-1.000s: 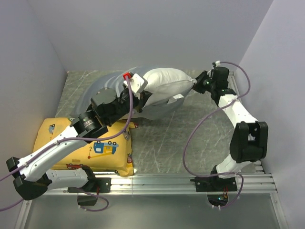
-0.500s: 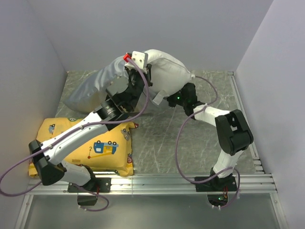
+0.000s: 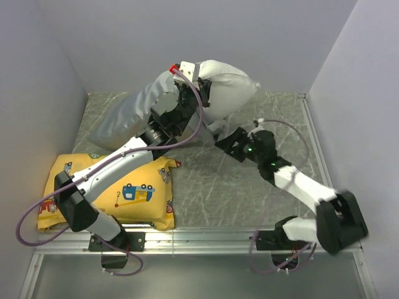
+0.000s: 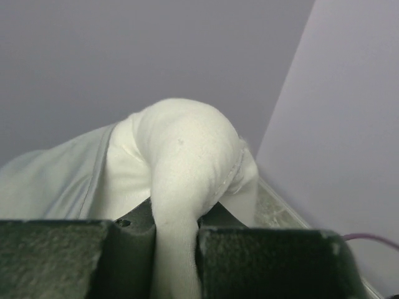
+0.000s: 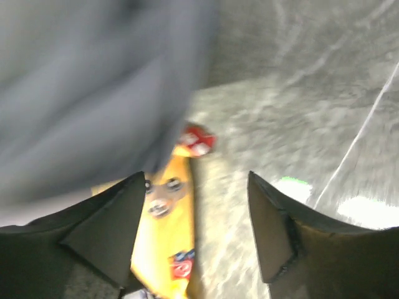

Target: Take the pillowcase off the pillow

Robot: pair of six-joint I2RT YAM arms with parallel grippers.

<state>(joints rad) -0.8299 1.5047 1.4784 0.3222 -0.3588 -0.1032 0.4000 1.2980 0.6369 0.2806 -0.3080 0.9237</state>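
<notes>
The white pillow (image 3: 227, 90) hangs lifted at the back of the table, its right half bare. The grey pillowcase (image 3: 134, 112) still covers its left half and droops to the table. My left gripper (image 3: 201, 93) is shut on a pinch of the pillow's white cloth (image 4: 174, 249), with the pillowcase edge (image 4: 56, 180) just to its left. My right gripper (image 3: 227, 144) is low over the table, below and to the right of the pillow. It is open and holds nothing. In the right wrist view the gripper (image 5: 194, 182) frames table and cushion, with the blurred grey pillowcase (image 5: 93, 93) above.
A yellow cushion printed with cartoon vehicles (image 3: 112, 193) lies at the front left, also in the right wrist view (image 5: 168, 243). The marbled table (image 3: 212, 187) is walled in at the back and sides. Metal rails (image 3: 249, 235) run along the near edge.
My right gripper let go of the pillow's right end, opened, and swung down towards the middle of the table. My left gripper raised the pillow higher and further back.
</notes>
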